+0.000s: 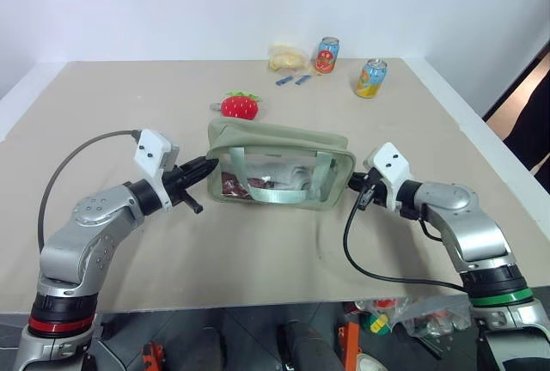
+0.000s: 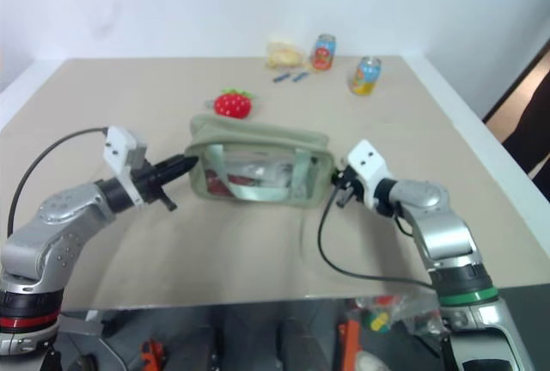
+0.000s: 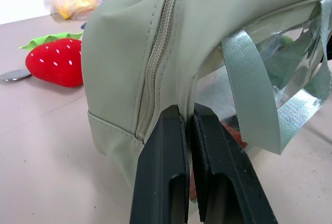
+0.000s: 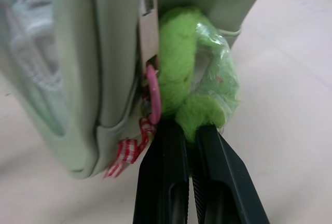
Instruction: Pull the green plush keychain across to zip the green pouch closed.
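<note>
1. Looking from the head: the pouch (image 1: pixel 279 165) sits mid-worktop (image 1: pixel 258 251) between both arms; it could slide.
2. Left wrist: your left pincer (image 3: pixel 189 123) is clamped on its end; fabric may slip.
3. Right wrist: your right pincer (image 4: pixel 189 130) pinches the keychain (image 4: pixel 194 79); fuzz may pull free.

The green pouch (image 1: pixel 279 165) stands upright on the tan table, a boxy sage-green fabric bag with a clear window panel facing the robot and a pale green webbing strap looped over that panel. Its top zipper runs along the ridge, teeth meshed at the left end. The green plush keychain (image 4: pixel 193 86), fuzzy lime-green with a pink ring and red gingham ribbon, hangs at the pouch's right end.
</note>
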You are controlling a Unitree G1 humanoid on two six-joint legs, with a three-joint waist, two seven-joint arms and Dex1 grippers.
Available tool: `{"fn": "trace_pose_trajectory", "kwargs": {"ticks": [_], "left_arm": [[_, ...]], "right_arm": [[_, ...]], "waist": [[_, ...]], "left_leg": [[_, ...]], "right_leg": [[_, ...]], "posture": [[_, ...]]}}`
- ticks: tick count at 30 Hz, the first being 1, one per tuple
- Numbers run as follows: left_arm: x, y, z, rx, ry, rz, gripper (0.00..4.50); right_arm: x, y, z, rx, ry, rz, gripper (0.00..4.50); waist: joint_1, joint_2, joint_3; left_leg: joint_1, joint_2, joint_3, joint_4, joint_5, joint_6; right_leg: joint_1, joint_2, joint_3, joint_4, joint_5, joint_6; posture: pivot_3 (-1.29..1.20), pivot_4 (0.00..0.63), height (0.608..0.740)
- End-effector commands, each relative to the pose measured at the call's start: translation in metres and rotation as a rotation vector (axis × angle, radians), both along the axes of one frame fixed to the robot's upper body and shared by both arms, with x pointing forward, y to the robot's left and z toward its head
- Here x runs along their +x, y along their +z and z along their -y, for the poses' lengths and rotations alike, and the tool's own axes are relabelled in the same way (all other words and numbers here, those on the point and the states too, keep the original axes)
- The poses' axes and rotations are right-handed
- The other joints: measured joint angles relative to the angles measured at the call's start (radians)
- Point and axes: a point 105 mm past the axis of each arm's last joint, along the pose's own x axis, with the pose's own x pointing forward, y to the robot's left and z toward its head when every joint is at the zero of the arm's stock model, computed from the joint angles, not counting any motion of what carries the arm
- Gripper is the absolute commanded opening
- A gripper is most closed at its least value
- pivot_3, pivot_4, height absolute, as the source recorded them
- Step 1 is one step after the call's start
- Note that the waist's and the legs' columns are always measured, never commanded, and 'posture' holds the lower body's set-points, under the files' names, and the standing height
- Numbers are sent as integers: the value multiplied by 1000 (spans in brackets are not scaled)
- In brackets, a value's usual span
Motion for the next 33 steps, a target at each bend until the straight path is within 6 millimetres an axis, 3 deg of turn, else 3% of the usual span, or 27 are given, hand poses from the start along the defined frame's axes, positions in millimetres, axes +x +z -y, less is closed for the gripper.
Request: {"fn": "trace_pose_trajectory", "kwargs": {"ticks": [1,2,4,5,7,10,15,16,17,18,25,30,33], "left_arm": [[-3,3,5,27,-20,26,0],[-3,4,5,11,-24,22,0],[-5,6,6,-19,-47,11,0],[-6,8,5,-26,-52,7,572],[-6,10,6,-32,-63,0,1031],[-6,13,5,-26,-79,2,2090],[-5,15,5,-5,-96,12,3748],[-5,16,5,-2,-98,14,4095],[-4,17,5,1,-99,15,4426],[-4,18,5,2,-99,18,4472],[-2,21,7,17,-114,19,4472],[-3,38,-9,8,-65,60,4472],[-8,51,-21,-43,-50,75,4472]], "right_arm": [[2,28,0,105,9,49,26],[0,33,-1,134,17,40,26],[-6,42,-3,182,59,17,708],[-10,48,-4,197,83,12,1036],[-19,57,-6,215,132,5,1611],[-33,68,-7,242,180,-17,2659],[-45,84,8,274,158,-19,4336],[-46,87,10,288,151,-19,4500],[-45,92,14,300,133,-6,4500],[-45,97,16,325,118,4,4500],[-44,99,12,349,102,23,4500],[-63,120,22,383,115,-9,4500],[-76,118,22,352,125,-56,4500]], "waist": [[0,0,0],[0,0,0],[0,0,0],[0,0,0],[0,1,0],[0,1,1],[0,1,1],[0,1,1],[0,1,1],[0,1,1],[-1,0,1],[0,1,1],[0,1,1]], "left_leg": [[0,0,0,0,0,0],[0,0,0,0,0,0],[0,0,0,-1,0,0],[-1,0,0,-1,0,0],[-1,0,0,-1,0,0],[-1,0,0,-2,0,0],[-2,0,-1,-3,0,0],[-2,0,-1,-3,0,0],[-2,0,-1,-3,0,0],[-2,0,-1,-3,0,0],[-2,0,-1,-3,0,0],[-6,0,-1,-3,0,0],[-9,0,-1,-3,0,0]], "right_leg": [[0,0,0,0,0,0],[0,0,0,0,0,0],[0,0,0,0,0,0],[0,0,0,0,0,0],[0,0,0,0,0,0],[-2,0,0,0,-1,-1],[-2,1,-1,0,-1,-2],[-2,1,-1,0,-1,-2],[-2,1,0,0,-1,-2],[-2,0,0,0,-1,-2],[-3,1,0,0,-1,-1],[-7,0,0,0,-1,-1],[-10,0,0,0,-1,0]], "posture": [[0,150,740],[0,150,740],[0,150,740],[0,150,740],[0,150,740],[0,150,740],[0,150,740],[0,150,740],[0,150,740],[0,150,740],[0,150,740],[0,150,740],[0,150,740]]}}
